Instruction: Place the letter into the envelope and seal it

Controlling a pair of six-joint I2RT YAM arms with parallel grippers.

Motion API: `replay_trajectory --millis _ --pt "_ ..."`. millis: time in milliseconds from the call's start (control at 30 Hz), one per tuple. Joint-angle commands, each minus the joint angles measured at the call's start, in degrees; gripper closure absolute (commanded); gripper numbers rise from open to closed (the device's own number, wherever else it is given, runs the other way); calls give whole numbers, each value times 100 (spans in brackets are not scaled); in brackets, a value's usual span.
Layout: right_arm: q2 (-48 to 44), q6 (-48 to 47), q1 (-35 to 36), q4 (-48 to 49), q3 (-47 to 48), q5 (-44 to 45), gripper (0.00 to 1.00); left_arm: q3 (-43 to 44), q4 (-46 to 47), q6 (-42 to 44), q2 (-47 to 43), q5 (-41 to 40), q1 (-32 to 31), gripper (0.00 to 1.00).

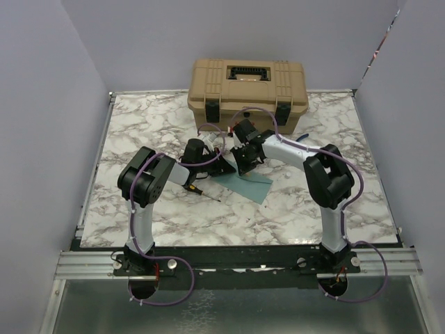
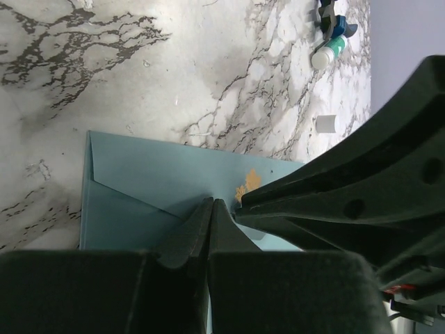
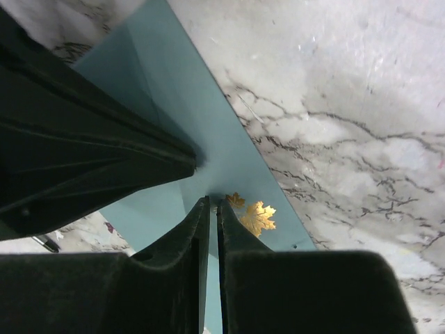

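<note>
1. Envelope (image 2: 139, 174): lies flat on the marble table (image 2: 104, 69), directly under the tips of both grippers. The triangular flap is folded down, and its point ends right at the left gripper's tips.
2. Left gripper (image 2: 208, 207): fingers pressed fully together with nothing between them. The tips rest on the envelope at the point of the flap.
3. Right gripper (image 3: 212, 205): fingers almost together, with only a thin slit between them. The tips meet the envelope just beside the left gripper's tips. Whether they pinch any paper cannot be told.
4. Relative position: the two grippers reach in from opposite sides, and their tips nearly touch over the middle of the envelope.
5. Gold leaf sticker (image 3: 256, 217): sits on the envelope just beside the right gripper's tips, on the side away from the left gripper.
6. Tan toolbox (image 1: 248, 90): stands beyond both grippers at the far edge of the table, lid down.
7. Thin tool with a yellow and black handle (image 1: 203, 191): lies on the table behind the left gripper, toward the arm bases, near the envelope's corner.
8. Small bottles (image 2: 328, 50) and white cap (image 2: 325, 124): lie on the table well apart from the left gripper, past the right gripper's fingers.
</note>
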Motion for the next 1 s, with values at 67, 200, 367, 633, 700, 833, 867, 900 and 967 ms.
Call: replay_trajectory --millis 67,200,367,633,700,833,867,900,967 --pt "438 677 40 -802 401 221 88 -353 -758 124 134 -657 -28 100" --pt "605 657 104 -1067 689 280 88 -361 -728 79 87 -717 -33 100" --pt "811 665 242 -1448 846 395 87 -445 -728 11 33 -897 -30 100" --pt "692 544 344 -1557 459 522 85 -513 -710 -67 21 -1166 -32 100" --pt "608 551 380 -1462 278 516 84 -499 -710 -82 38 -1220 -28 100" --pt "413 502 435 -1337 -90 521 84 -481 -710 -111 17 -1290 -30 100" --pt "380 489 437 -1312 -142 534 84 -481 -710 -118 7 -1295 -28 100" --pt "339 489 444 -1281 -255 555 84 -472 -710 -119 3 -1295 -28 100" --pt "304 472 432 -1237 -386 582 85 -467 -710 -128 18 -1281 -28 100"
